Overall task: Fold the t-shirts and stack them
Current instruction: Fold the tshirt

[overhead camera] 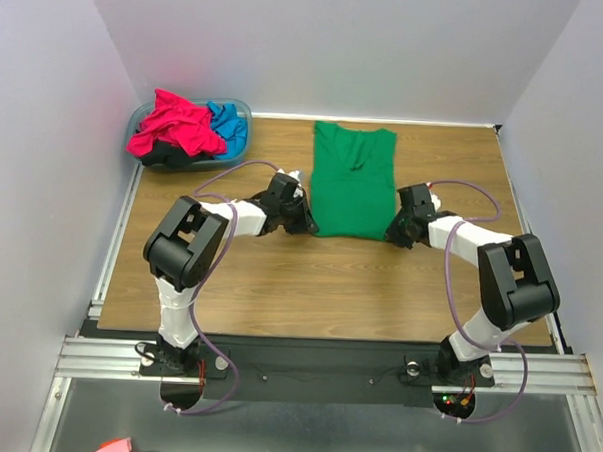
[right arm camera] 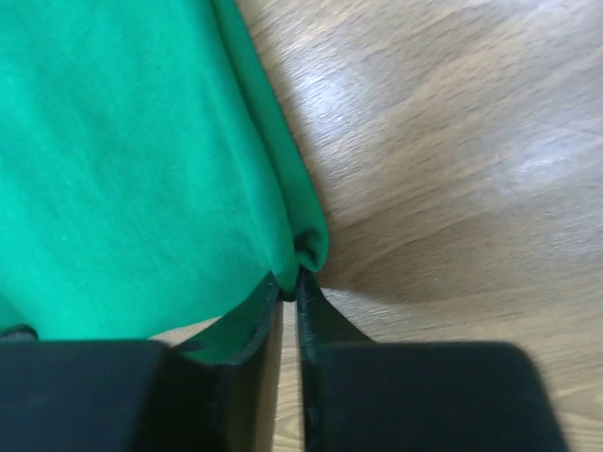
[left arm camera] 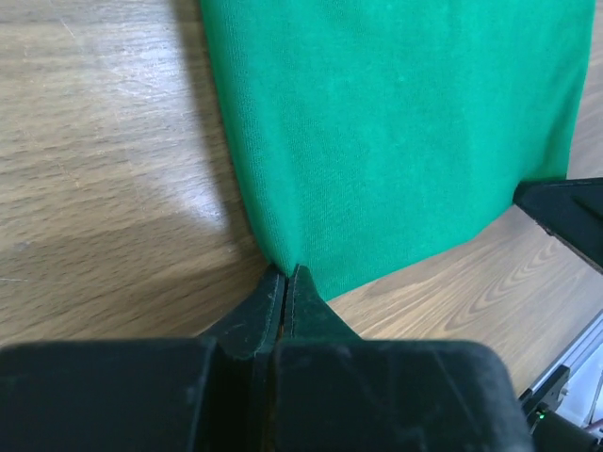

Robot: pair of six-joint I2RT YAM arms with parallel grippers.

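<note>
A bright green t-shirt [overhead camera: 353,183] lies flat as a long folded strip on the wooden table, its collar end at the far side. My left gripper [overhead camera: 307,224] is at its near left corner, and in the left wrist view the jaws [left arm camera: 285,273] are shut, pinching the green t-shirt [left arm camera: 396,132] at that corner. My right gripper [overhead camera: 393,233] is at the near right corner. There its jaws [right arm camera: 290,278] are closed to a thin slit with the bunched corner of the green t-shirt [right arm camera: 122,169] caught between the tips.
A translucent blue basin [overhead camera: 242,105] stands at the table's far left corner. It holds a magenta-pink t-shirt [overhead camera: 176,125], a bright blue one [overhead camera: 229,123] and a black one [overhead camera: 164,158]. White walls close in the table on three sides.
</note>
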